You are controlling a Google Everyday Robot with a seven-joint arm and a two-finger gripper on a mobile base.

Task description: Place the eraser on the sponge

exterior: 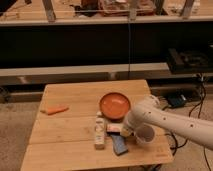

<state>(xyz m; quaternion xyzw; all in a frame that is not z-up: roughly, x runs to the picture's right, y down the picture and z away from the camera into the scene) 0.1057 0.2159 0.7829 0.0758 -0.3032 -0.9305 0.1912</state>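
Dark-blue rectangular sponge lies nearest, on the slatted wooden table, just on the near side of the gripper. Pale pink block eraser sits at the gripper's tip, beside the sponge and not on it. Whether the gripper clamps the eraser cannot be told. White bottle lies on its side just past the eraser, away from the gripper.

Risks:
- A sideways sweep could push the bottle.
- A weak hold could drop the eraser short of the sponge or shove the sponge.

Round orange plate lies beyond the gripper.
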